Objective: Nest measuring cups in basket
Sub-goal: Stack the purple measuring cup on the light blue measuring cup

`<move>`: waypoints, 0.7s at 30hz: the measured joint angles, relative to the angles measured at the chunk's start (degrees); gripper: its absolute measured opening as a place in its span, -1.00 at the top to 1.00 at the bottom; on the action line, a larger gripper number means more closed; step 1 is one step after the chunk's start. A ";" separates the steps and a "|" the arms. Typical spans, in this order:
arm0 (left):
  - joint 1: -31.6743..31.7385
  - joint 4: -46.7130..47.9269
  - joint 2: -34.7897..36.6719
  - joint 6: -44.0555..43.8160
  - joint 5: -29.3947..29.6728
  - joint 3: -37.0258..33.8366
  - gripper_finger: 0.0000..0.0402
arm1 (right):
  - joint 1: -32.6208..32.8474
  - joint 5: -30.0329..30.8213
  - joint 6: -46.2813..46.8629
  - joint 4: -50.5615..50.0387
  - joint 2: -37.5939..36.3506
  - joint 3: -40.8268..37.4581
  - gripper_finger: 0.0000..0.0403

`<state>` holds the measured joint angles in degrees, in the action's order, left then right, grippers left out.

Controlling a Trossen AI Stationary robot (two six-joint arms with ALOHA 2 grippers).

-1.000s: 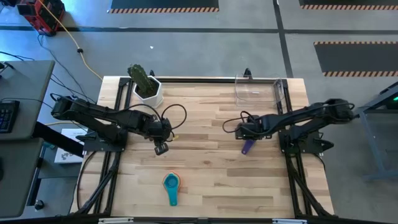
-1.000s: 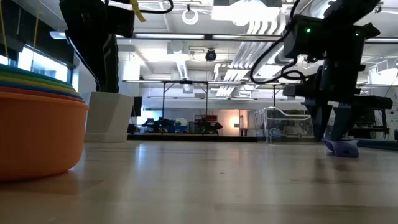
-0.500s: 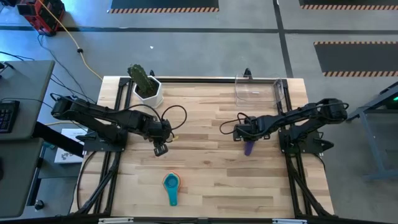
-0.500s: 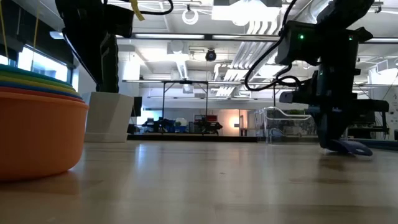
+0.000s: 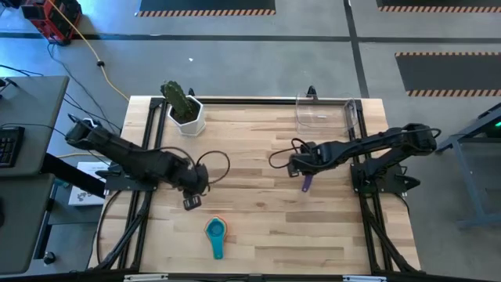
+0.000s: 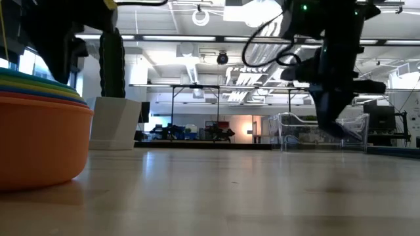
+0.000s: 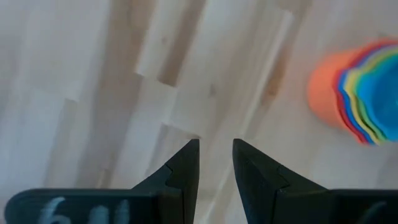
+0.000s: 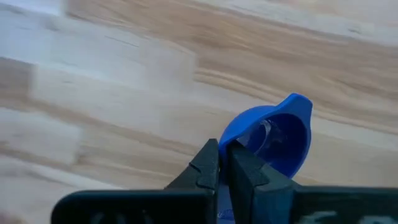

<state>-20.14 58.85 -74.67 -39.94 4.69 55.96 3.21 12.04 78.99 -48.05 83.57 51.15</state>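
Observation:
The purple-blue measuring cup (image 5: 306, 183) hangs at my right gripper (image 5: 303, 168), right of the table's middle. The right wrist view shows its bowl (image 8: 273, 137) just beyond the shut fingers. In the low view the cup (image 6: 338, 129) is above the table. The other cups sit nested in an orange-bottomed stack (image 5: 215, 233) on the near middle of the table, large in the low view (image 6: 39, 141) and in the left wrist view (image 7: 357, 93). My left gripper (image 5: 192, 202) hovers just left of and beyond the stack, narrowly open (image 7: 216, 146) and empty. The clear basket (image 5: 322, 116) stands at the far right edge. My right gripper pinches the cup at the edge of its bowl (image 8: 231, 144) between the two fingers, coming from above and slanting down. The cup is lifted clear of the table and hangs below the fingertips, its opening turned toward the wrist camera.
A white pot with a green plant (image 5: 186, 116) stands at the far left of the table, also seen in the low view (image 6: 115, 124). The basket (image 6: 315, 131) shows behind the right arm. Bare wood lies between the arms and along the near right.
My right gripper, shut on the purple cup, has risen and drifted a little toward the table's left; the cup has gone from resting on the table to hanging clear. My left gripper has moved toward the near edge, closer to the nested stack.

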 joint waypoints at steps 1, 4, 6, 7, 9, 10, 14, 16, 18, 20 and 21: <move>-1.11 0.00 0.00 -0.93 -0.41 0.00 0.56 | 0.28 0.24 -0.10 -0.44 -0.02 0.91 0.98; -4.40 -0.02 0.00 -2.04 -1.96 0.00 0.56 | 1.29 1.46 -0.86 -1.90 -0.01 3.64 0.99; -6.32 -0.03 0.00 -2.67 -2.78 0.00 0.56 | 1.98 2.07 -1.02 -2.07 -0.02 5.67 0.99; -7.15 -0.04 0.00 -3.60 -2.78 0.00 0.56 | 2.39 2.58 -1.03 -2.37 -0.02 6.54 0.99; -8.57 -0.19 0.00 -5.82 -2.78 0.00 0.56 | 3.32 3.94 -1.04 -2.66 -0.02 8.47 0.99; -9.20 -0.38 0.00 -6.75 -2.76 0.00 0.56 | 3.82 4.78 -1.03 -2.48 -0.02 9.41 0.99; -11.83 -2.67 0.00 -9.48 -2.58 -0.01 0.56 | 5.74 8.59 -0.14 -2.39 -0.03 12.33 0.99; -13.20 -6.41 0.00 -10.31 -2.58 -0.72 0.56 | 6.51 10.02 1.08 -2.18 -0.04 13.13 0.99; -14.53 -10.64 -0.02 -11.92 -2.58 -2.43 0.56 | 7.21 10.56 2.56 -2.08 -0.04 13.34 0.99; -15.95 -15.43 -0.04 -15.02 -2.56 -4.27 0.56 | 7.81 10.88 3.99 -1.55 -0.04 13.34 0.99; -16.70 -17.66 -0.09 -16.61 -2.56 -5.22 0.56 | 8.11 10.91 4.82 -1.53 -0.04 13.34 1.00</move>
<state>-36.84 41.19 -74.77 -56.56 2.13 50.75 11.33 22.95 83.81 -49.58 83.53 64.49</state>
